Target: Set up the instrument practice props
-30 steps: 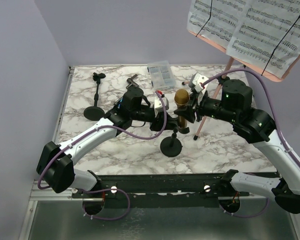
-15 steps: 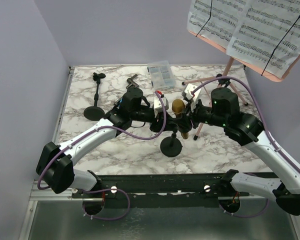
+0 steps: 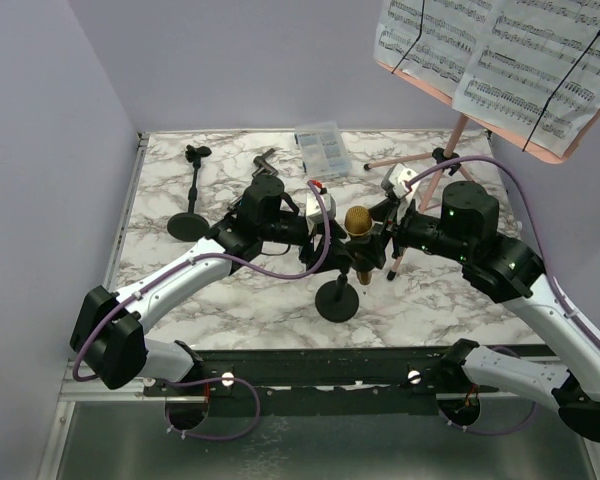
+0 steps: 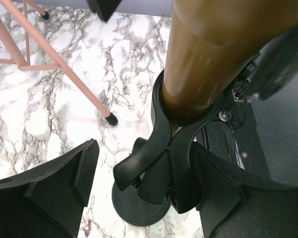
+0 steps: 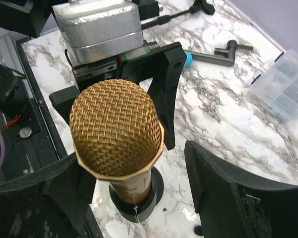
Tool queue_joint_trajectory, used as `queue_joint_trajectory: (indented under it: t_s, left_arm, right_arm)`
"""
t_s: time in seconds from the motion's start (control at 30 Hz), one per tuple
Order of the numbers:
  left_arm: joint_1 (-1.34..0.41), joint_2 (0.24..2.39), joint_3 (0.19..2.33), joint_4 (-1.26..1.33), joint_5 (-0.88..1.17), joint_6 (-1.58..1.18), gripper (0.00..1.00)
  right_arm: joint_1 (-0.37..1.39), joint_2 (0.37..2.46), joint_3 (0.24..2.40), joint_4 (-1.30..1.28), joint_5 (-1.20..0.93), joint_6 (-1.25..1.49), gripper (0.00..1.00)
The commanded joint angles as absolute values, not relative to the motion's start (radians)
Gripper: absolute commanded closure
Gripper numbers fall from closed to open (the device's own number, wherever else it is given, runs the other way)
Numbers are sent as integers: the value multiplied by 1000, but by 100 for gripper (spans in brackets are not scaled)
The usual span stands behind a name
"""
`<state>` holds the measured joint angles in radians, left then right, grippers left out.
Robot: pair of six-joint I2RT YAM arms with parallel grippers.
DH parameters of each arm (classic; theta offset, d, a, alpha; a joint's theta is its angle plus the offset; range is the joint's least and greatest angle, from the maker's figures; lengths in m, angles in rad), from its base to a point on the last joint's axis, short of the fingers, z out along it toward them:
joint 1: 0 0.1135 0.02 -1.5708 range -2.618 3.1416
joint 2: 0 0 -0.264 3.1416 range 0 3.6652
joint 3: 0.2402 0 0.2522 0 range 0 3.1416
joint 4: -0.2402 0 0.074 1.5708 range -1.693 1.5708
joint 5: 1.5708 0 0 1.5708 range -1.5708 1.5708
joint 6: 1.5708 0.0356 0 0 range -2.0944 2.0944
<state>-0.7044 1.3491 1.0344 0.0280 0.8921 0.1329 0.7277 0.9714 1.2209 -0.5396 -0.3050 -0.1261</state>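
Gold microphone sits in black pole clip (head up); left pincer and right pincer both apart, flanking it.

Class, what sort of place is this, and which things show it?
Probably a robot test cell: plain walls enclose a marble-patterned table, two robot arms are bolted at its near edge, and a gold microphone stands between them.
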Motion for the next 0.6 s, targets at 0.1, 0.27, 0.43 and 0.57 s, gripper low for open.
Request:
queue_joint_trajectory:
  t_s: [0.1, 0.27, 0.43, 0.57]
  left_arm:
    - [-704, 1348, 1031, 49, 931, 103, 23]
    - [-704, 1362, 1031, 49, 941, 89, 31]
    - [-716, 1365, 1020, 39, 934, 104, 40]
    - [-737, 1378, 1010, 13, 920, 133, 50]
  right_arm:
    - [734, 936, 1209, -497, -302, -62, 12]
    - [734, 928, 1183, -487, -303, -43, 6]
    - [734, 931, 1154, -458, -306, -25, 5]
    - [734, 933, 1121, -430, -305, -18, 5]
